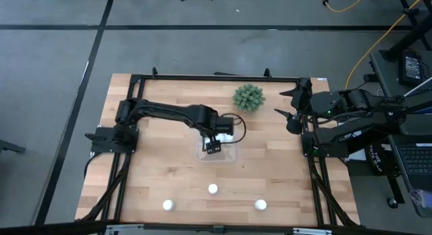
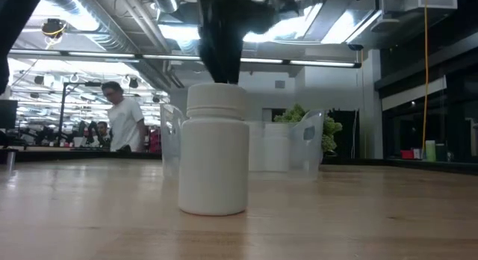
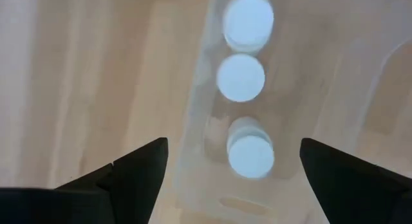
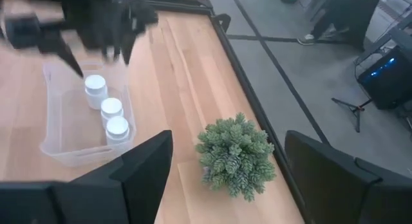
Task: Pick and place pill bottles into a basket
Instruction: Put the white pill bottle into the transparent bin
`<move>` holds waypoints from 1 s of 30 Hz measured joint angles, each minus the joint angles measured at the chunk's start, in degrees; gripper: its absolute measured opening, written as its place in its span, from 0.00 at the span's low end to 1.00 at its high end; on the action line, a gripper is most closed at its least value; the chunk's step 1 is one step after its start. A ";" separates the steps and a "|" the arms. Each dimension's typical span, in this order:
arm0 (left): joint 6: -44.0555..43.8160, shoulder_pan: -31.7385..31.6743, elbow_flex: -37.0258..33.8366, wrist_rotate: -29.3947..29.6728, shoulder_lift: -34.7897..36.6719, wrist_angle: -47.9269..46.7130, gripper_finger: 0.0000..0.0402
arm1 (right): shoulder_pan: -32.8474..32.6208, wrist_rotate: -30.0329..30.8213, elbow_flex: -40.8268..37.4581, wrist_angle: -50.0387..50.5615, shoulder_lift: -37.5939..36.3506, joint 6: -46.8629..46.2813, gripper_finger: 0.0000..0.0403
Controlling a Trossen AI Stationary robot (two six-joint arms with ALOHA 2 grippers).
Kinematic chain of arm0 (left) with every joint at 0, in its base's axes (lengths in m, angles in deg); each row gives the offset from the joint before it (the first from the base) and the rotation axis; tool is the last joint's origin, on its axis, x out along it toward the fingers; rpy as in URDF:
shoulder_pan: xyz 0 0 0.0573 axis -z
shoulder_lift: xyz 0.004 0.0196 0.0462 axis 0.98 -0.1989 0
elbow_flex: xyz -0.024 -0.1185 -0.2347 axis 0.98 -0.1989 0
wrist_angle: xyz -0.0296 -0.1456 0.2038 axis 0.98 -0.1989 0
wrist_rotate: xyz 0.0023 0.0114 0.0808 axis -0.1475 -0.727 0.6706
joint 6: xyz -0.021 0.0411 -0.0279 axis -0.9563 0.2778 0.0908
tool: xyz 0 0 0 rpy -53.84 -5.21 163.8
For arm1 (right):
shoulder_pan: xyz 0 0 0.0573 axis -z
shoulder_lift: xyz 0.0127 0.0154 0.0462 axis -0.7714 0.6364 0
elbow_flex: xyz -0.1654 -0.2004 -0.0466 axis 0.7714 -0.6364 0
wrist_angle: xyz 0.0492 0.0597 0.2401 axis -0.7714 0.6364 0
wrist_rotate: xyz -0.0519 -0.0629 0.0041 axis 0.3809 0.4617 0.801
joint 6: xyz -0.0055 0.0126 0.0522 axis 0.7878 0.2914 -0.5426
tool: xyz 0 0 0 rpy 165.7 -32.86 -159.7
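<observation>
Three loose bottles [image 1: 213, 189] at six o'clock await pickup while the left gripper [image 1: 214, 146], fingers spread, hovers over the basket [image 4: 58, 130], release apparently done; next, fetch another.

**Three bottles seen in the tray**

Three white pill bottles [image 3: 245, 78] are seen from above, lined up in a row inside the clear basket [image 3: 199, 121]. The basket is set on the wooden table [image 3: 96, 76]. The left gripper [image 3: 234, 166] is held wide open above the nearest bottle.
</observation>
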 joint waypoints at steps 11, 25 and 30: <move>-19.70 13.82 3.53 4.84 12.06 -3.49 0.86 | 0.00 0.09 0.00 0.68 0.00 4.02 0.75; -55.68 40.46 1.74 3.85 7.10 -8.25 0.86 | 0.11 0.26 0.00 -5.72 0.00 13.58 0.75; -62.81 44.01 1.65 -1.73 2.16 -8.32 0.86 | 0.11 0.26 0.00 -8.48 0.00 13.71 0.75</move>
